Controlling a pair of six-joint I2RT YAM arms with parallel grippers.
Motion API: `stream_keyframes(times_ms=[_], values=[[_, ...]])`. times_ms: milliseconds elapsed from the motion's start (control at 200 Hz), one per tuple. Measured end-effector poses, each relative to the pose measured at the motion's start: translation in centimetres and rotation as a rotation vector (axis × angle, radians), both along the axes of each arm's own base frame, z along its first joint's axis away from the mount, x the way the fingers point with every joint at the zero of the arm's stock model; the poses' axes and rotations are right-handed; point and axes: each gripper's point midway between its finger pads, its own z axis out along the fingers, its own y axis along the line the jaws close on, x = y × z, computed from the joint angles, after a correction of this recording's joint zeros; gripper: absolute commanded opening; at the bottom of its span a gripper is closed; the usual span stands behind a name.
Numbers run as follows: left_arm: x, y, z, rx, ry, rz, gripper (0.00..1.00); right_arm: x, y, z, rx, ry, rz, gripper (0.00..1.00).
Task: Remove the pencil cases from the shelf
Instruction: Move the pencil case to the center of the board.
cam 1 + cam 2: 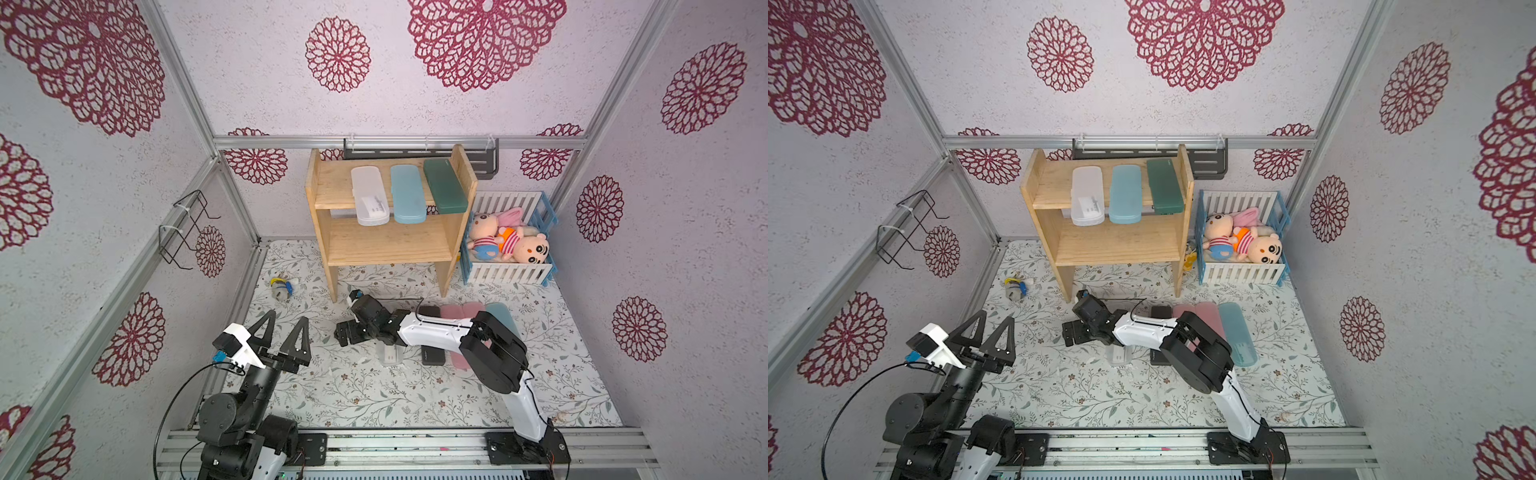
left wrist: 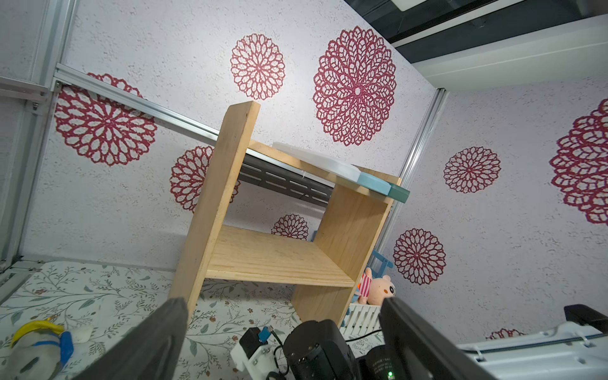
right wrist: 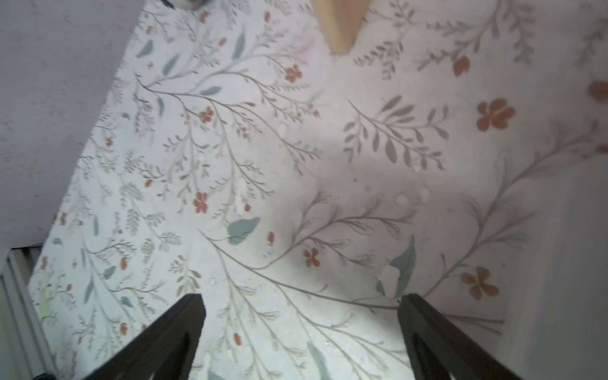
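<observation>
Three pencil cases sit on the top board of the shelf (image 1: 390, 245): white case (image 1: 370, 195), blue case (image 1: 408, 193), green case (image 1: 444, 187). The rest lie on the mat (image 1: 374, 395). The right arm (image 1: 432, 332) hides some, so maybe five.

Right gripper (image 3: 301, 302) is low over the mat, jaws wide apart, nothing in it. Left gripper (image 1: 288, 314) is wide apart & empty too, pointing at the shelf.

Step now: btwn picks. Next: an arm must reach down & grab a case by its front end.

Wooden shelf (image 1: 390, 245), upper tier: frosted white case (image 1: 369, 195), light blue case (image 1: 407, 193) and dark green case (image 1: 444, 185), side by side. Floral tabletop (image 1: 374, 395) carries the shelf, slatted crate (image 1: 507, 272), small toy (image 1: 281, 287), translucent case (image 1: 390, 357), black case (image 1: 432, 357), pink cases (image 1: 1200, 311) and blue case (image 1: 1239, 332).
</observation>
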Motion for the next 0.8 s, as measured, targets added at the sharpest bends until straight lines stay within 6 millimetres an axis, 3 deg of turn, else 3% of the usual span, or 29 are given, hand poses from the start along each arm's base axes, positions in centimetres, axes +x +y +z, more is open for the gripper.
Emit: stream_keyframes(times_ms=[40,315,800], values=[[0.0,0.0,-0.1,0.001,0.003,0.003,0.98,0.1,-0.4,-0.7,-0.011,0.009,-0.007,0.99],[-0.1,0.1,0.0,0.004,0.011,0.006,0.98,1.3,-1.6,-0.8,0.006,-0.001,-0.058,0.99],[0.6,-0.1,0.0,-0.001,0.026,-0.002,0.98,1.3,-8.4,-1.1,-0.017,0.015,-0.172,0.99]])
